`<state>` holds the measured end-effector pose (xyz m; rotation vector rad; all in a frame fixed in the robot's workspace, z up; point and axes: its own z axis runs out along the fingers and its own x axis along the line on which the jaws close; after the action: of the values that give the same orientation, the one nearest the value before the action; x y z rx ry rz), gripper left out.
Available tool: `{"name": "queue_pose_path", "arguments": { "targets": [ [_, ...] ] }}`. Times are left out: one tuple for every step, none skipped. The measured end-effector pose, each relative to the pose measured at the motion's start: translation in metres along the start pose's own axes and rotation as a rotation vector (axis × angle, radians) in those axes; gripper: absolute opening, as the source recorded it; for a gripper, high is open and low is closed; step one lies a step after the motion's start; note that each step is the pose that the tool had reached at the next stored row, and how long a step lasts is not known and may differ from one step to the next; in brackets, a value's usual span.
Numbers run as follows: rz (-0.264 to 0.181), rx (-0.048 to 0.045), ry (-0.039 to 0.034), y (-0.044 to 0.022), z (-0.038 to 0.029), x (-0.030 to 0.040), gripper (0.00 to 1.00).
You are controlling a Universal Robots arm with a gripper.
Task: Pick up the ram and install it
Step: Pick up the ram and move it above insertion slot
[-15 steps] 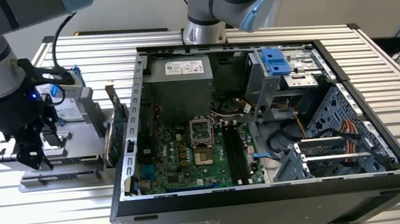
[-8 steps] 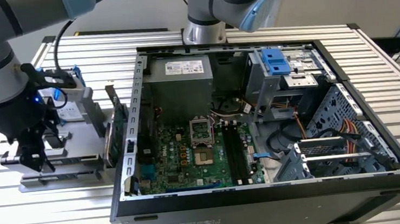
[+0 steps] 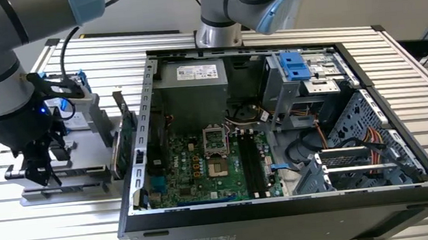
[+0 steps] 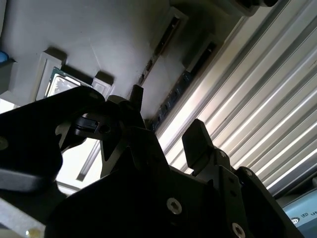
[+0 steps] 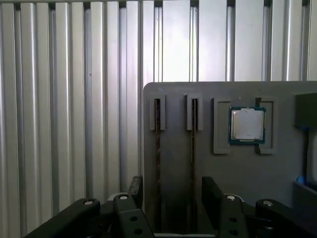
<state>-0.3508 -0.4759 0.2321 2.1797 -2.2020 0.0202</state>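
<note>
The ram shows as two thin dark strips standing on edge in narrow slots of a grey holder. In the second wrist view one strip shows bluish chips along its side. My gripper hangs just above the holder, open, with one black finger outside the first strip and the other outside the second. Nothing is between the fingers. In the exterior view the gripper is at the left, over the grey holder beside the computer case.
A square silver processor chip lies in a recess of the holder. A green card stands upright between holder and case. The open computer case holds the green motherboard with its long black slots. A second arm stands behind.
</note>
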Motion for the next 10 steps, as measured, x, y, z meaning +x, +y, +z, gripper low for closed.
{"name": "queue_pose_path", "arguments": {
  "targets": [
    [0.0,-0.0001,0.0001,-0.0005,0.0007,0.0002,1.0],
    [0.0,0.0,0.0,-0.0011,0.0015,0.0005,1.0],
    [0.0,-0.0001,0.0,-0.0016,0.0021,0.0009,1.0],
    [0.0,-0.0002,0.0002,-0.0021,0.0027,0.0014,1.0],
    [0.0,-0.0002,0.0002,-0.0025,0.0035,0.0019,1.0],
    [0.0,-0.0002,0.0001,-0.0027,0.0044,0.0024,1.0],
    [0.0,0.0,0.0,-0.0029,0.0054,0.0031,1.0],
    [0.0,-0.0001,0.0001,-0.0031,0.0063,0.0039,1.0],
    [0.0,-0.0001,0.0001,-0.0032,0.0073,0.0049,1.0],
    [0.0,0.0,0.0,-0.0032,0.0082,0.0056,1.0]
  ]
}}
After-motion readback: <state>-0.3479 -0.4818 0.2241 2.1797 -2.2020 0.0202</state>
